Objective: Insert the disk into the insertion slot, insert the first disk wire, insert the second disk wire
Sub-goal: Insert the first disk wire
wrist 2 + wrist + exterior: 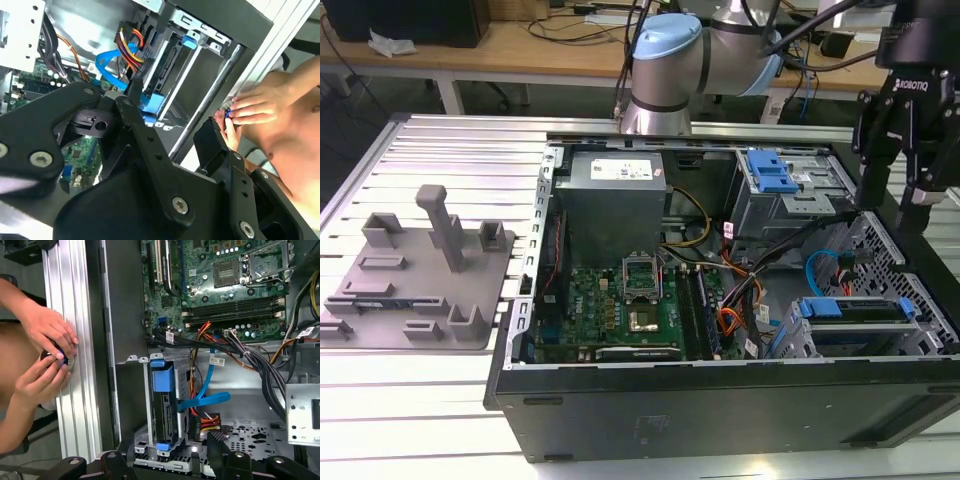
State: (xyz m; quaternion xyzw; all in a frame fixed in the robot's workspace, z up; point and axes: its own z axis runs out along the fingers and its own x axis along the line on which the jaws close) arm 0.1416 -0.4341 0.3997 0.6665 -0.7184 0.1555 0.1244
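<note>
Tool (892, 218) hangs at upper right of the exterior view, over the right end of the PC case (720, 410). Jaws wide, nothing btwn them; both wrist views agree.

Disk (855, 309) lies below the tool, at lower right of the exterior view. It sits in the insertion slot (788, 335) of the perforated drive cage and looks fully home, so I'd judge step 1 done. Its blue carrier edge runs left–right in that view, along the near case wall.

Wires: blue data cable (202, 401) & red/yellow/black power bundle (206, 420) lie just beside the disk, btwn cage & the taller bay. Can't tell if either plug is seated. In the first wrist view the tool's open tips stand either side of the cage end, so the tool is nearest the cage & these wires.

Other holders:
- Taller bay w/ blue latch (770, 172), upper centre-right of the exterior view; contents unclear.
- Grey fixture tray (415, 275) on the tabletop (420, 400), at the exterior view's left, just beside the case; carries pegs & blocks.

Person's hands (45, 347) rest on the tabletop rail outside the case wall, pinching a small round part, apart from the tool.
</note>
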